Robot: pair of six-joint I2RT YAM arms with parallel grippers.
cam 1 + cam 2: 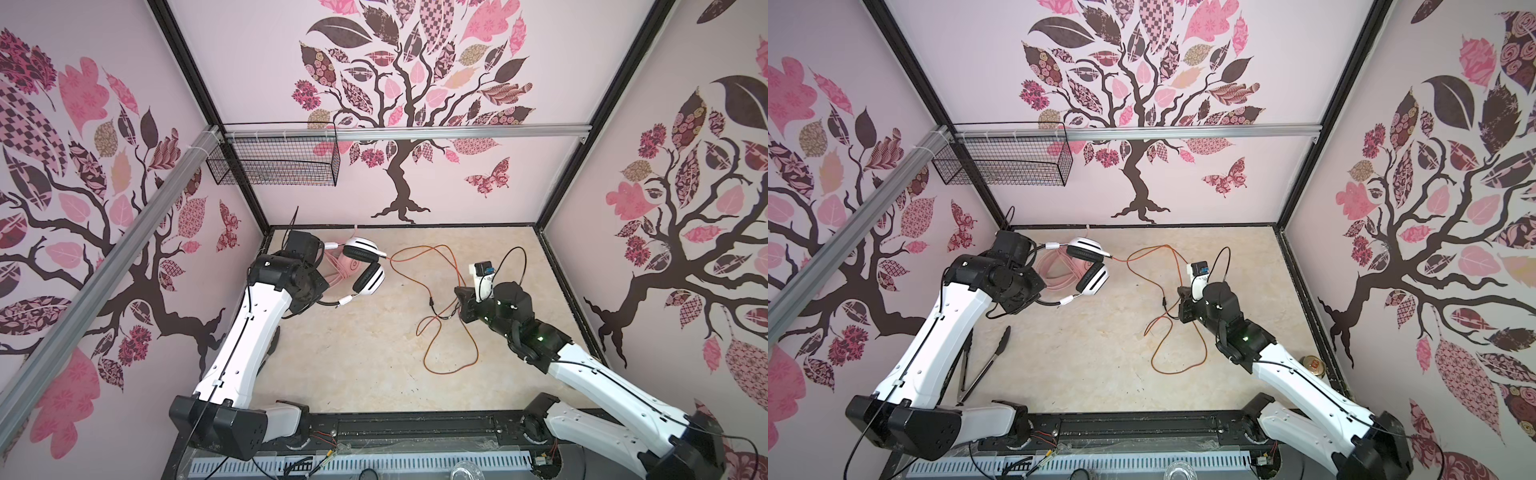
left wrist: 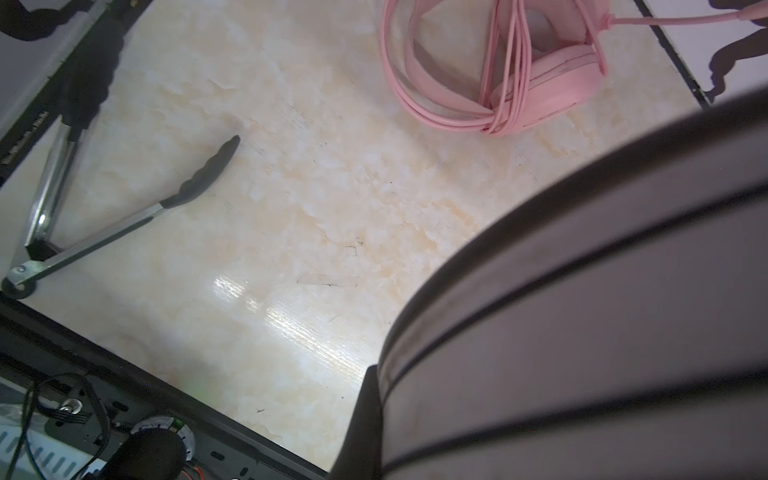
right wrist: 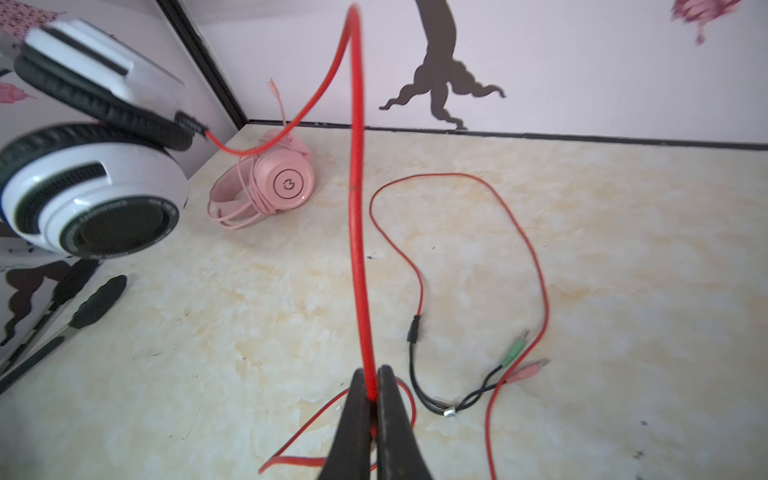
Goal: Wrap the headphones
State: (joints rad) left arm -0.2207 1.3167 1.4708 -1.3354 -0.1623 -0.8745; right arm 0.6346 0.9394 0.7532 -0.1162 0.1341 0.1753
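White headset [image 1: 369, 281] facing right, cable [image 3: 358, 253] trailing rightward

Right gripper [image 3: 372, 372]: clamped on red cable [image 3: 358, 249].
White headset [image 3: 91, 183]: red cable plugged in.
Pink headset [image 3: 286, 183]: on table [image 3: 602, 257], pink cable [image 3: 243, 208] wound round.

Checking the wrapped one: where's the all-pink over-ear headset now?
In both top views, the all-pink headset lies far left by the back wall, partly hidden by the white headset with black ear pads.

Two headsets [image 3: 95, 199] [image 3: 286, 187], one tongs [image 1: 984, 370], one basket [image 1: 1005, 166]
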